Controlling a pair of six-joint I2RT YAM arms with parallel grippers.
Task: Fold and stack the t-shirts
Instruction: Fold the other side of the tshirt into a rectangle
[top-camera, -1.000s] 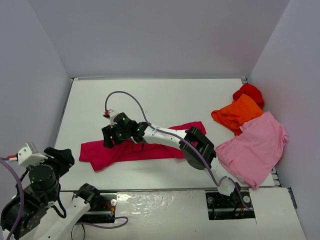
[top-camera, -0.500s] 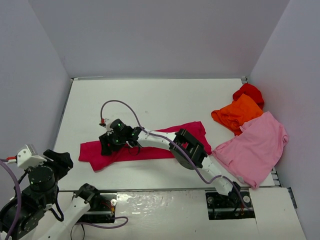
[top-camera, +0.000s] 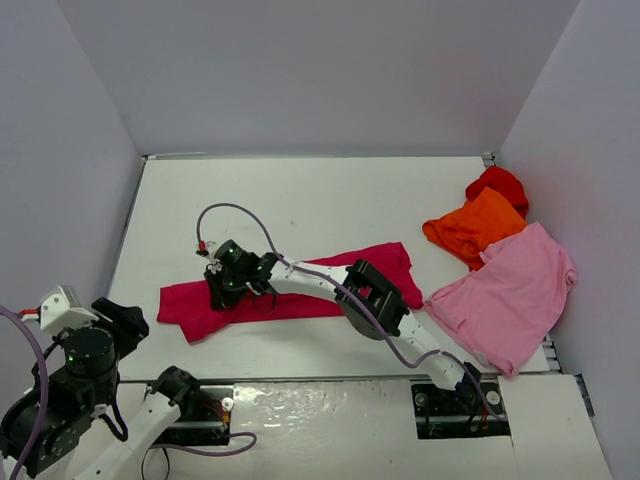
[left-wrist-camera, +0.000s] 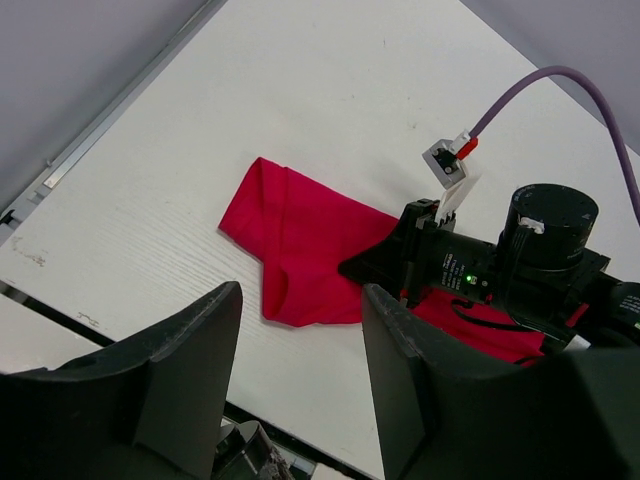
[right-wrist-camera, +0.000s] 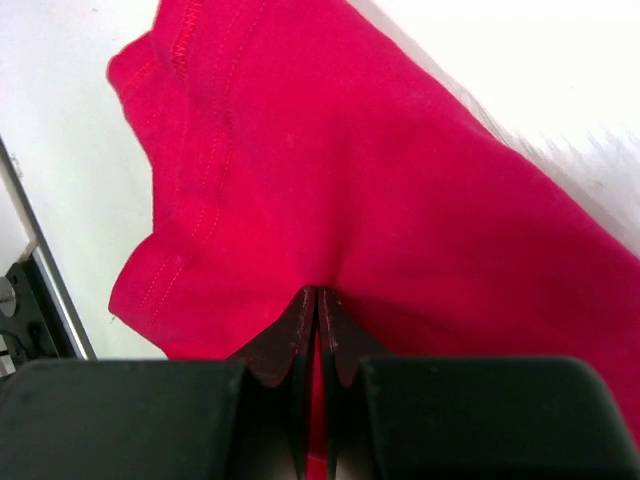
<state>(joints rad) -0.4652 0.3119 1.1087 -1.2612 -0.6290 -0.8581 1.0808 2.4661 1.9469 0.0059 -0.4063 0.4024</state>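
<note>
R claw (right-wrist-camera: 317, 298) pinched shut on a fold of crimson t-shirt (top-camera: 195, 308) lying on bench (top-camera: 300, 200); L claw (left-wrist-camera: 300, 295) open, empty, above bench's near-left corner.

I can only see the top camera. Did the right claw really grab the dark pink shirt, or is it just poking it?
Observer: It grabbed it. Its wrist camera shows the right gripper pinched shut on a small pucker of the crimson shirt.
Kid: Which bit did it pinch?
Observer: A spot just inside the stitched hem, near one end of the shirt.
Kid: Is the left claw holding anything?
Observer: No. The left gripper is open and has nothing in it. Between its fingers you see only the table and the shirt's end.
</note>
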